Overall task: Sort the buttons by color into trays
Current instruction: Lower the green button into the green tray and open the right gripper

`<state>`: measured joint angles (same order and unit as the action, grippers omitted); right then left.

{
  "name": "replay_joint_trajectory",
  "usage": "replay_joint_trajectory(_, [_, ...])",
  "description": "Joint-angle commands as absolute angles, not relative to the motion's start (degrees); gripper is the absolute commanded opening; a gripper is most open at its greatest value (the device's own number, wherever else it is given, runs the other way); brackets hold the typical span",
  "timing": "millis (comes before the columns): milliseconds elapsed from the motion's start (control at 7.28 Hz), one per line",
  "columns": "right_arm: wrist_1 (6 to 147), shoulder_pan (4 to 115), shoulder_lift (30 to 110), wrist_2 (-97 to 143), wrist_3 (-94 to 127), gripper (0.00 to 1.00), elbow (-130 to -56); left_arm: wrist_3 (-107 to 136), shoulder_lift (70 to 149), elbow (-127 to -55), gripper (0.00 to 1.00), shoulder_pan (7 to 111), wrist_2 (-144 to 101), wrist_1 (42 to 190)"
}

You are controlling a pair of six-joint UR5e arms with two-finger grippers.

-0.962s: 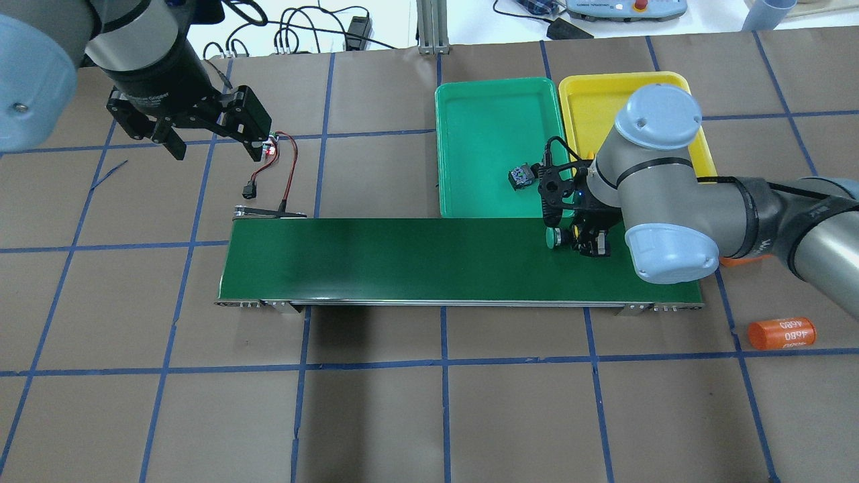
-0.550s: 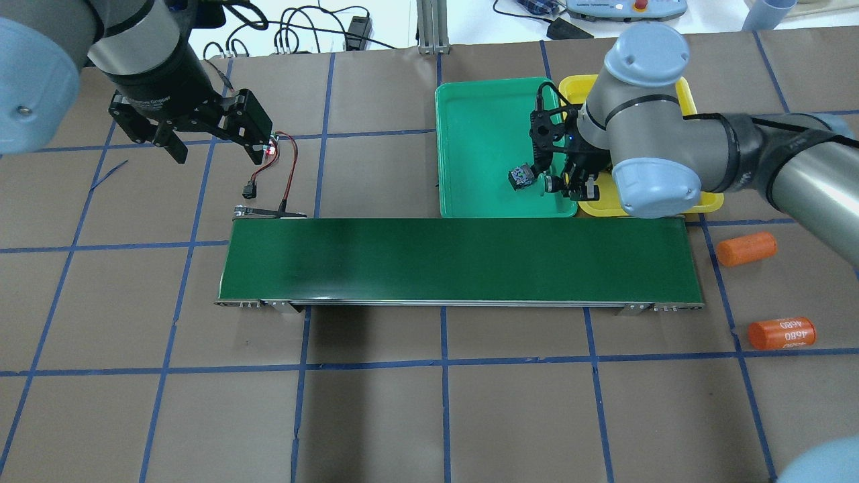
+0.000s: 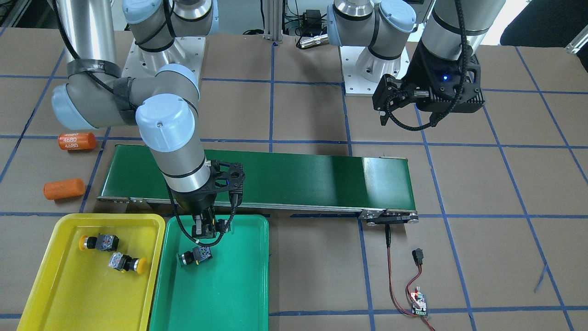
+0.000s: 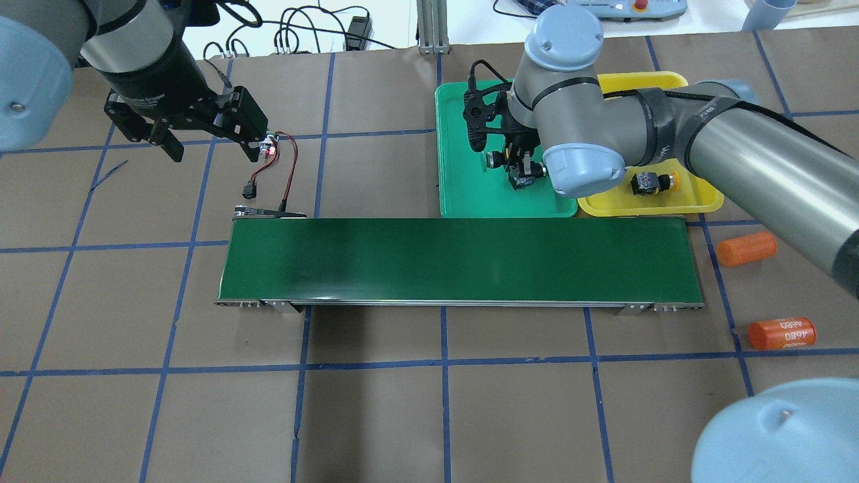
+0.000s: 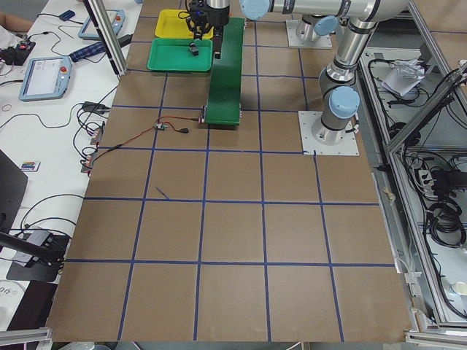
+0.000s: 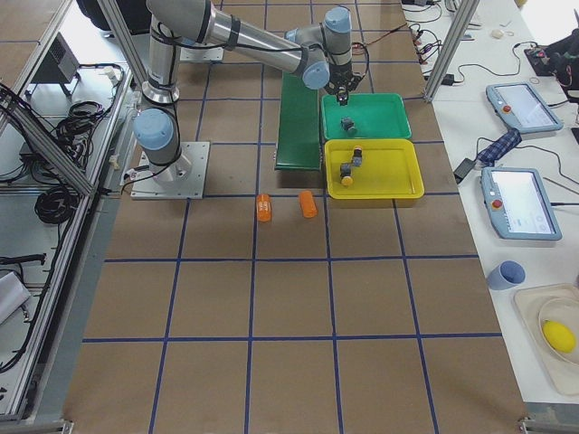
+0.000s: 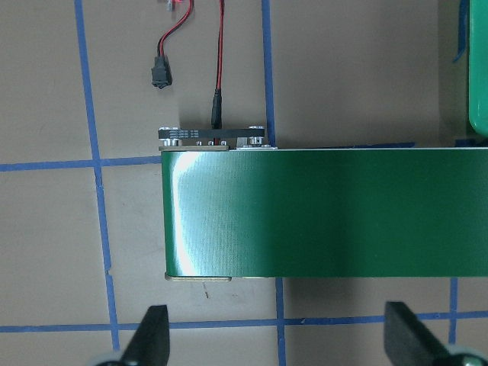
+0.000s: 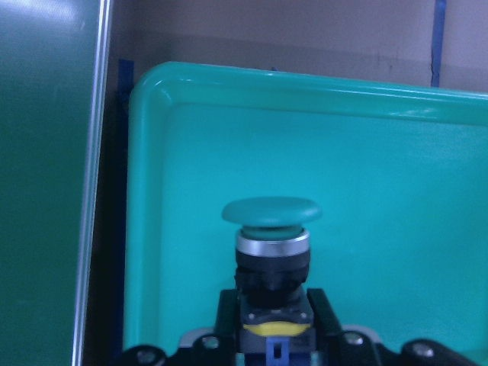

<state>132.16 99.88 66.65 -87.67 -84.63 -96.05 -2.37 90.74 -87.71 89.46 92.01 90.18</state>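
**Trainee:** Status, left to right? Clock face laid on the overhead view, 12 o'clock away from the robot.

**Technician:** Left gripper point(image 4: 213, 144): fingers spread wide, nothing between them. Parked above the table at about 12 o'clock off the left end of the belt point(image 4: 456, 261).

**Trainee:** And past the belt's right half?

**Technician:** Green tray point(image 4: 463, 188) just beside the belt, at 12 o'clock. Right gripper point(image 4: 515, 159) over that tray, fingers clamped on the dark body of a green button point(image 8: 271, 221), cap pointing toward 9 o'clock. Second green button point(image 3: 195, 256) lying on the tray floor at 4 o'clock of the held cap, close by. Clearance between held button and floor: cannot tell.

**Trainee:** Further right?

**Technician:** Yellow tray point(image 3: 59, 294) at 3 o'clock of the green one, rims close; touching or not, cannot tell. Yellow buttons point(image 3: 98, 242), two of them, lying inside. Orange cylinders point(image 4: 746, 249) on the table off the belt's right end, between 3 and 5 o'clock; not part of the sort.

**Trainee:** Step in hand?

**Technician:** Judged as placement of the last button. Three already in matching trays, the fourth gripped over its own.

**Trainee:** Next move?

**Technician:** Lower toward bare tray floor, away from the second button. Release only when low, to limit rolling on the round cap. Then lift straight up, well clear of both buttons.
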Motion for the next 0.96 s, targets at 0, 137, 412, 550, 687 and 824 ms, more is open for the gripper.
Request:
replay_joint_trajectory(0, [133.2, 100.5, 65.7, -87.6, -84.1, 0.37, -95.9, -2.4, 91.0, -88.6, 1.0, 89.2, 92.1, 90.2])
replay_joint_trajectory(137, [133.2, 100.5, 65.6, -88.0, -84.1, 0.72, -95.9, -2.4, 90.5, -88.3, 1.0, 89.2, 91.9, 90.2])
replay_joint_trajectory(412, [133.2, 100.3, 65.6, -88.1, -84.0, 0.74, -95.9, -2.4, 90.6, -87.8, 1.0, 89.0, 91.9, 90.3])
replay_joint_trajectory(550, [132.9, 100.0, 65.6, -88.1, -84.1, 0.74, -95.9, -2.3, 90.8, -87.5, 1.0, 89.1, 91.9, 90.3])
replay_joint_trajectory(687, [132.3, 99.6, 66.2, -88.2, -84.2, 0.74, -95.7, -2.3, 91.1, -88.2, 1.0, 89.1, 92.0, 90.2])
replay_joint_trajectory(824, [130.9, 99.1, 68.1, -90.1, -84.2, 0.74, -95.5, -2.3, 90.5, -88.5, 1.0, 89.1, 91.9, 90.2])
